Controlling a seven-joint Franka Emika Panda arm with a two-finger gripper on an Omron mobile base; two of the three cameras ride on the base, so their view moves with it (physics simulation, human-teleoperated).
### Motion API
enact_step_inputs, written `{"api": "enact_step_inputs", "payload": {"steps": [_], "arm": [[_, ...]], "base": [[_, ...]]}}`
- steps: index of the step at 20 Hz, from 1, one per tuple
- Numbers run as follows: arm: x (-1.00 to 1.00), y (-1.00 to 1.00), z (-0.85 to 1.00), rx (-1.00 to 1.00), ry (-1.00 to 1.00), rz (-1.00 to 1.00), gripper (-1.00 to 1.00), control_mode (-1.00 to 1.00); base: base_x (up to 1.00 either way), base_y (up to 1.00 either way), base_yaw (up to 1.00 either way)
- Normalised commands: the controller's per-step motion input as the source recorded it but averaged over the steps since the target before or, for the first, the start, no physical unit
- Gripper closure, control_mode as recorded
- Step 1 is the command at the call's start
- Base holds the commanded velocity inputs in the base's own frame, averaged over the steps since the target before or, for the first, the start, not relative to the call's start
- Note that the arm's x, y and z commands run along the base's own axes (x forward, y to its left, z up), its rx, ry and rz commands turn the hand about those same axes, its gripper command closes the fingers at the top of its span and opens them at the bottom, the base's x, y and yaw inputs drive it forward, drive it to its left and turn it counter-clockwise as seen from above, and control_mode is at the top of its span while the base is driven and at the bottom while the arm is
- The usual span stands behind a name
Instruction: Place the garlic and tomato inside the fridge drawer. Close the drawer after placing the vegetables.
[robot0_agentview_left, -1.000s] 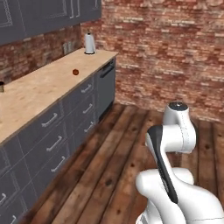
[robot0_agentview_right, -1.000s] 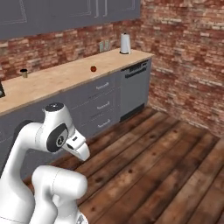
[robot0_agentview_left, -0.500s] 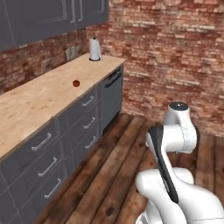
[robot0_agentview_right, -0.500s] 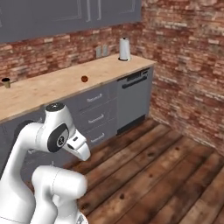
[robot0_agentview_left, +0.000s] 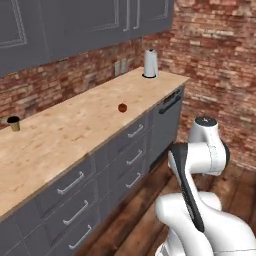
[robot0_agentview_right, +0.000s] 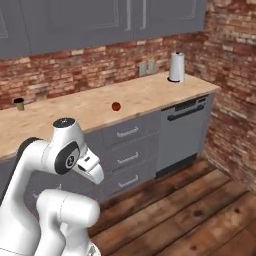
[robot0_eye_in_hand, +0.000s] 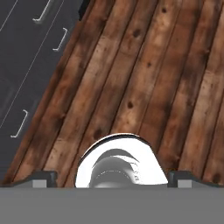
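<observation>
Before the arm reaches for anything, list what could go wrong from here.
1. The tomato is a small round ball on the bare counter; a nudge could probably roll it off the edge.
2. The tool points down at the wooden floor, so the arm needs a wide swing past the drawer fronts.

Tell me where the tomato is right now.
The tomato sits on the wooden counter near its front edge, above the drawer stack beside the dishwasher, between the tan cup and the paper towel roll.
</observation>
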Motion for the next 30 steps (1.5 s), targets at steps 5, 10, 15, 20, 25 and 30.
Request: {"api": "enact_step_inputs", "payload": {"steps": [5,10,15,20,25,30], "arm": [[0.00,0.00,0.00,0.00,0.00,0.00,-1.00,1.00],[0.00,0.00,0.00,0.00,0.00,0.00,-1.00,1.00],[0.00,0.00,0.00,0.00,0.00,0.00,-1.00,1.00],[0.18,-0.05,-0.04,0.01,0.01,0.08,-1.00,-1.00],[1.00,-0.25,-0.10,0.05,0.16,0.29,-1.00,-1.00],[1.00,-0.02,-0.13,0.00,0.24,0.01,-1.00,-1.00]], "base": [[1.00,0.00,0.39],[1.00,-0.18,0.43],[1.00,-0.60,0.33],[0.77,-0.28,0.25],[0.00,0.00,0.00],[0.00,0.00,0.00]]}}
